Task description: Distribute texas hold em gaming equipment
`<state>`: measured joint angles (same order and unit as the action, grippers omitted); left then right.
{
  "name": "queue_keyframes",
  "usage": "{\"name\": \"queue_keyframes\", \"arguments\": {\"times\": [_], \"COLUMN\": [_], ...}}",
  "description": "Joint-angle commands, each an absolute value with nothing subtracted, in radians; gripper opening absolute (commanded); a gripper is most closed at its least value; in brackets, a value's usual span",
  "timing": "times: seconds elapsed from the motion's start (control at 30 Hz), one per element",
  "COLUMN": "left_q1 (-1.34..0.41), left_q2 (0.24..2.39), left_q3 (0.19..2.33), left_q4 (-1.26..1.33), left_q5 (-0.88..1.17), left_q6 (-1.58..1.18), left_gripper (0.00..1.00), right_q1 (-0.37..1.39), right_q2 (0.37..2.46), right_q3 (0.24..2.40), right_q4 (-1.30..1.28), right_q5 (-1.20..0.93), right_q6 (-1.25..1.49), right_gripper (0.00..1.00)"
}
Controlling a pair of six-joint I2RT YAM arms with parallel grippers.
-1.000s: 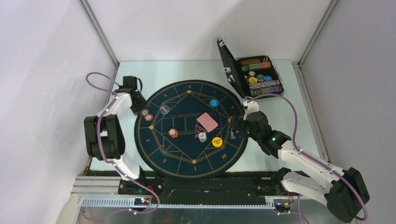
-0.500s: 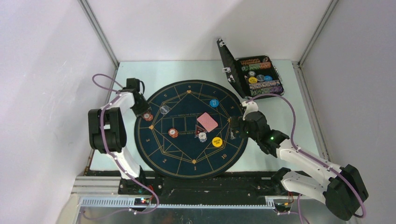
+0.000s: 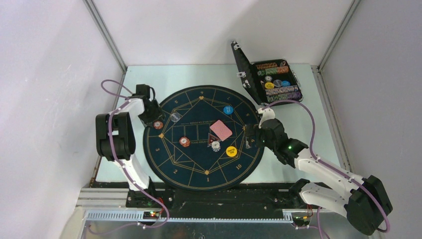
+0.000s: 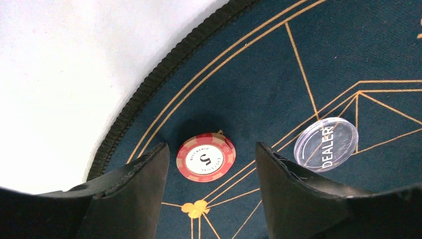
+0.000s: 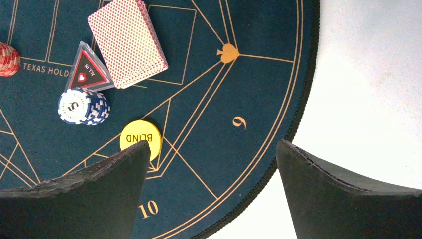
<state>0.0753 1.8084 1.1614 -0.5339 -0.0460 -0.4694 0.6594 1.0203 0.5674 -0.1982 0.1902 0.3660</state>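
Left wrist view: setting down red chip, probably free already, left gripper parted astride it, holding nothing; next, lift clear; right gripper wide, empty.

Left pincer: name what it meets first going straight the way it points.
The left pincer would probably meet the red chip on the mat, between its open fingers; depth unclear.

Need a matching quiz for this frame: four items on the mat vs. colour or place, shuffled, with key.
1 red chip
2 DEALER button
3 BLIND disc
4 card deck

A yellow
B between fingers of the left pincer
C transparent
D beside the ALL IN marker

Pairs: 1-B, 2-C, 3-A, 4-D
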Motion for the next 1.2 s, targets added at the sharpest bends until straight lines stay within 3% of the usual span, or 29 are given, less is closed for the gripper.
{"name": "queue_keyframes", "arguments": {"times": [0.0, 0.1, 0.13, 0.23, 0.43, 0.6, 0.77, 1.17], "left_q1": [0.078, 0.078, 0.077, 0.066, -0.114, -0.317, -0.460, -0.511], "left_q2": [1.765, 1.725, 1.687, 1.586, 1.357, 1.338, 1.388, 1.522], "left_q3": [1.164, 1.170, 1.170, 1.159, 1.075, 0.977, 0.930, 0.904], "left_q4": [-0.527, -0.536, -0.535, -0.525, -0.577, -0.660, -0.652, -0.563], "left_q5": [-0.034, -0.052, -0.063, -0.060, -0.176, -0.280, -0.252, -0.167], "left_q6": [-0.458, -0.471, -0.479, -0.500, -0.543, -0.604, -0.641, -0.652], "left_gripper": [0.74, 0.80, 0.91, 0.99, 1.00, 1.00, 1.00, 0.97], "right_q1": [0.660, 0.661, 0.662, 0.663, 0.665, 0.667, 0.670, 0.673], "right_q2": [1.015, 1.003, 0.996, 0.981, 0.950, 0.942, 0.960, 0.963], "right_q3": [0.571, 0.571, 0.571, 0.571, 0.571, 0.570, 0.570, 0.569], "right_q4": [-0.161, -0.160, -0.159, -0.149, -0.166, -0.186, -0.181, -0.182], "right_q5": [0.215, 0.209, 0.206, 0.198, 0.202, 0.196, 0.172, 0.174], "right_q6": [0.357, 0.356, 0.354, 0.347, 0.351, 0.358, 0.362, 0.361], "right_gripper": [1.00, 1.00, 0.99, 1.00, 1.00, 1.00, 1.00, 1.00]}}
